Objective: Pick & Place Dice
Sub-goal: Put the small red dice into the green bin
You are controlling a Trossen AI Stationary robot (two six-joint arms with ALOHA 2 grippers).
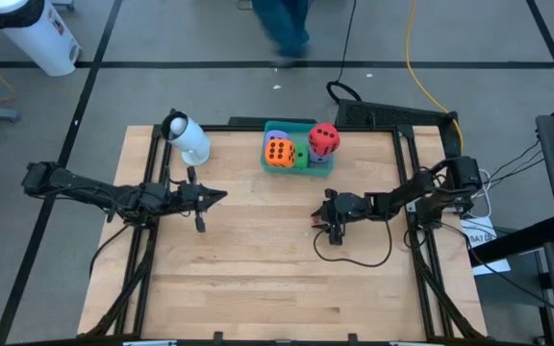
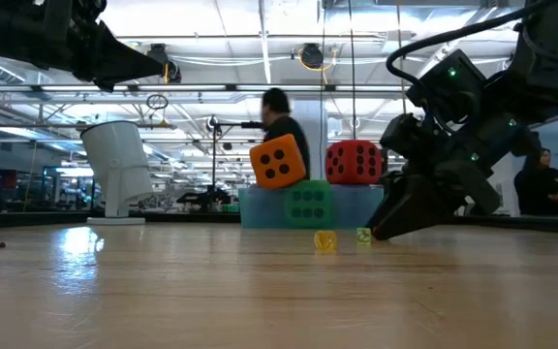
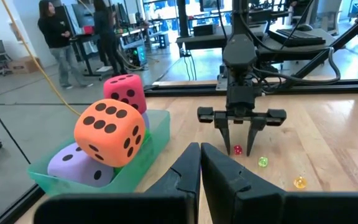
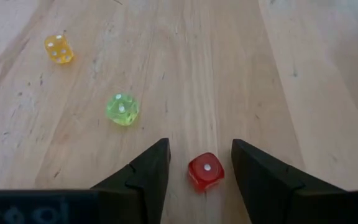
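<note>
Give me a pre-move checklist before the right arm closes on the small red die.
1. Right gripper open, its fingers either side of the small red die: ok.
2. Die resting on the table, not lifted: ok.
3. Small green die and small yellow die outside the fingers: ok.
4. Left gripper shut, away from the pick: ok.
5. Room in the teal tray among the big dice: cannot tell.
</note>
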